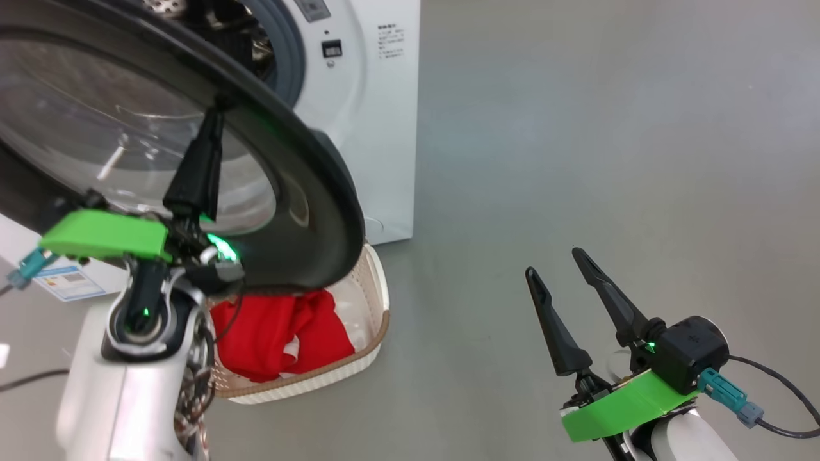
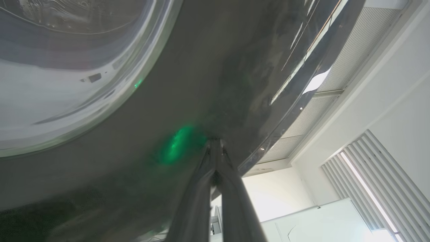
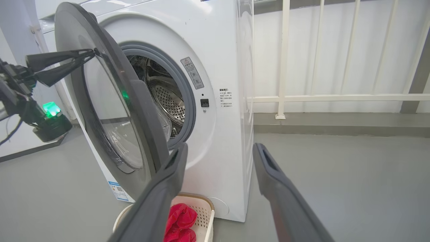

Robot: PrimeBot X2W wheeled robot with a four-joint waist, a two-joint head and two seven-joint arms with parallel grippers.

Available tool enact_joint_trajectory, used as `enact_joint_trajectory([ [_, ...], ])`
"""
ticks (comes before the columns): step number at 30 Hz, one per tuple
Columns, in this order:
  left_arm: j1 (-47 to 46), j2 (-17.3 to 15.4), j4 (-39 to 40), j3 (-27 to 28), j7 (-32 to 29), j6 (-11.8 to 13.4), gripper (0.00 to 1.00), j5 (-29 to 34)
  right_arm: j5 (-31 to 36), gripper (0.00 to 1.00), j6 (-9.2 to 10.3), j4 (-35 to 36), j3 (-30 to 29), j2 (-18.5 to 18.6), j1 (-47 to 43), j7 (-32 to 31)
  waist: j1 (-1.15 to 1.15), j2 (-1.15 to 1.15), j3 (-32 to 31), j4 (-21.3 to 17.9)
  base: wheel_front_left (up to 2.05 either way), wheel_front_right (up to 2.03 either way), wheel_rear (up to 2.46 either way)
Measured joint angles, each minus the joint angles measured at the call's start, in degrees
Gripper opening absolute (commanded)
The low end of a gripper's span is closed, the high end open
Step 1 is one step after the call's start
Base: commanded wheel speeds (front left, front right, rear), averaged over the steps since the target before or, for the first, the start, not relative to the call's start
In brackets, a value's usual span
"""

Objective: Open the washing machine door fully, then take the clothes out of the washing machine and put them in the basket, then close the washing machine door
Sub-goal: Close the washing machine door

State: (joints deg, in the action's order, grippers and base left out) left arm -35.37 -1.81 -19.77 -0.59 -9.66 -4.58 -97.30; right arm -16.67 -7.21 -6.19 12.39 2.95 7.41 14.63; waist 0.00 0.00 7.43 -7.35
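Note:
The washing machine (image 1: 378, 128) (image 3: 228, 50) stands with its black washing machine door (image 1: 307, 211) (image 2: 201, 67) (image 3: 144, 117) swung partway out, and the steel drum (image 3: 168, 97) shows behind it. My left gripper (image 1: 219, 112) (image 2: 215, 143) (image 3: 92, 53) is shut, its tips pressed against the door's outer face near the glass window. Below the door sits the basket (image 1: 378, 301) (image 3: 208, 215) with the red clothes (image 1: 282, 339) (image 3: 179, 222) inside. My right gripper (image 1: 554, 262) (image 3: 220, 148) hangs open and empty over the floor, right of the machine.
Grey floor (image 1: 576, 128) spreads to the right of the machine. A white railing (image 3: 284, 67) runs behind it. A cable (image 1: 781, 410) trails from my right wrist. A labelled white panel (image 1: 64, 282) sits low at the left.

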Motion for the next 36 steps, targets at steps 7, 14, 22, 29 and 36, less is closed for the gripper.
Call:
enact_joint_trajectory([
  [7, -5.53, 0.07, -4.61, -0.42, 3.14, -0.98, 0.0, 0.52, 0.0, 1.0, 0.0, 0.26, 0.03, 0.0, 0.37, 0.0, 0.0, 0.0, 2.11, -1.6, 0.0, 0.0, 0.0],
  [14, -10.07, 0.13, -9.14, -0.1, 4.81, -2.01, 0.0, 1.7, -0.01, 1.0, 0.0, 0.53, 0.16, 0.0, 1.53, 0.0, 0.0, 0.0, 3.94, -3.45, 0.0, 0.0, 0.0],
  [22, -13.5, -0.15, -12.11, 0.44, 5.77, -2.11, 0.0, 3.09, -0.02, 1.0, 0.0, 0.77, 0.21, 0.0, 2.64, 0.0, 0.0, 0.0, 5.56, -5.84, 0.0, 0.0, 0.0],
  [29, -14.35, -0.44, -12.4, 0.64, 5.8, -2.48, 0.0, 3.68, -0.42, 1.0, 0.0, 0.87, 0.16, -0.01, 2.69, 0.0, 0.0, 0.0, 6.49, -7.5, 0.0, 0.0, 0.0],
  [36, -14.3, -0.47, -11.47, 0.63, 5.63, -2.49, 0.0, 4.07, -0.42, 1.0, 0.0, 1.09, -0.32, 0.0, 2.7, 0.0, 0.0, 0.0, 6.73, -7.25, 0.0, 0.0, 0.0],
])
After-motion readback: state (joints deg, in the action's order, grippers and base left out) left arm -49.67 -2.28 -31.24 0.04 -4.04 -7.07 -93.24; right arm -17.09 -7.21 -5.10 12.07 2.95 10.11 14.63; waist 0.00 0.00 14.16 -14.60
